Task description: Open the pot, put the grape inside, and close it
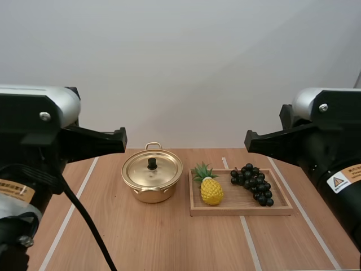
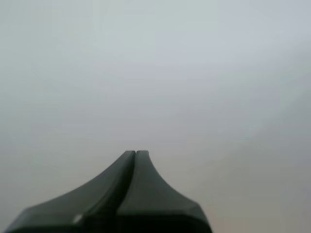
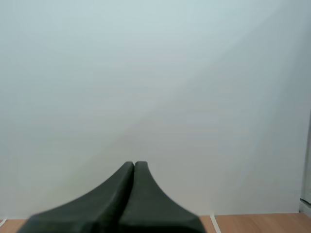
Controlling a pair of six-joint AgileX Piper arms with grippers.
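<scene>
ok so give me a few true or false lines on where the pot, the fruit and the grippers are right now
1. The lid sits on the pot. True.
2. The grapes are inside the pot. False: they lie on the wooden tray.
3. The left gripper and the right gripper are both shut on nothing. True.
4. The pineapple rests on top of the lid. False: it lies on the tray, beside the grapes, on the side nearer the pot.
</scene>
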